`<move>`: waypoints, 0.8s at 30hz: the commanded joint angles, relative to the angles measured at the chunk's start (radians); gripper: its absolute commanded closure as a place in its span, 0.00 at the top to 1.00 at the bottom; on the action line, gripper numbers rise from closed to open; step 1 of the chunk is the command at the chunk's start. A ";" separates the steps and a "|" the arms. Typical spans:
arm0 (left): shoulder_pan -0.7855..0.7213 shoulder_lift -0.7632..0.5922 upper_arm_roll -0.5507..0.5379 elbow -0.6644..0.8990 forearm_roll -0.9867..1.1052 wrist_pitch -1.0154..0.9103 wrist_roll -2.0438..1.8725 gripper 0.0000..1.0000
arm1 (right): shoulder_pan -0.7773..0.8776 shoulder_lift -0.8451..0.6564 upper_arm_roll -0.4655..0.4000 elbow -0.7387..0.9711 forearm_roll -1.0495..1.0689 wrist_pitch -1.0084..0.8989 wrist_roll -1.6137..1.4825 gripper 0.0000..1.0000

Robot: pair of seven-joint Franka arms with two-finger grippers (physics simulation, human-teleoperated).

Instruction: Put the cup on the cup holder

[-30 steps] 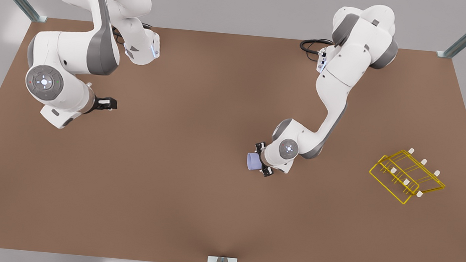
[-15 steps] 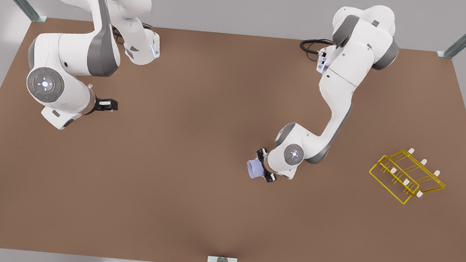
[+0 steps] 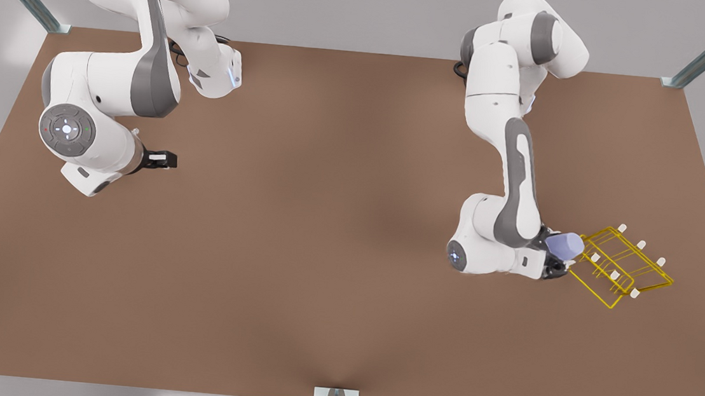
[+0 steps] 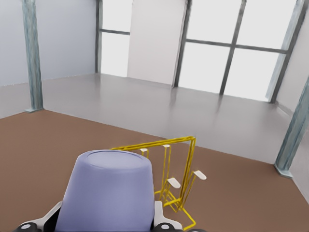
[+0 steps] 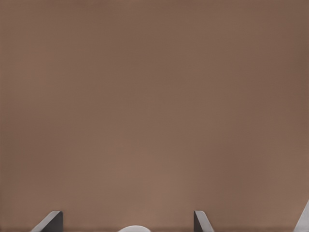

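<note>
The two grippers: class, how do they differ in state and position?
The left gripper is shut on the lavender-blue tapered cup, beside the yellow wire cup holder. The right gripper is open, holds nothing, and waits far off over the bare brown table. Both are black two-finger grippers.

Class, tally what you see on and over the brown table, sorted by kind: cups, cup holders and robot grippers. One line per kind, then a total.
Cups: 1, the cup, held by the left gripper
Cup holders: 1, the cup holder
Grippers: 2, left gripper and right gripper, waiting
Total: 4
</note>
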 commanded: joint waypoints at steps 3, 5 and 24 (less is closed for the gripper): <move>-0.049 -0.013 0.047 -0.136 0.126 0.122 0.193 0.71 | 0.000 0.001 0.000 0.000 0.000 0.001 0.007 1.00; -0.016 -0.010 0.047 -0.143 0.134 0.166 0.190 0.72 | 0.000 0.001 0.000 0.000 0.000 0.001 0.007 1.00; 0.105 0.106 0.041 -0.185 0.152 0.312 0.167 0.74 | 0.000 0.017 0.000 0.000 0.000 0.001 0.006 1.00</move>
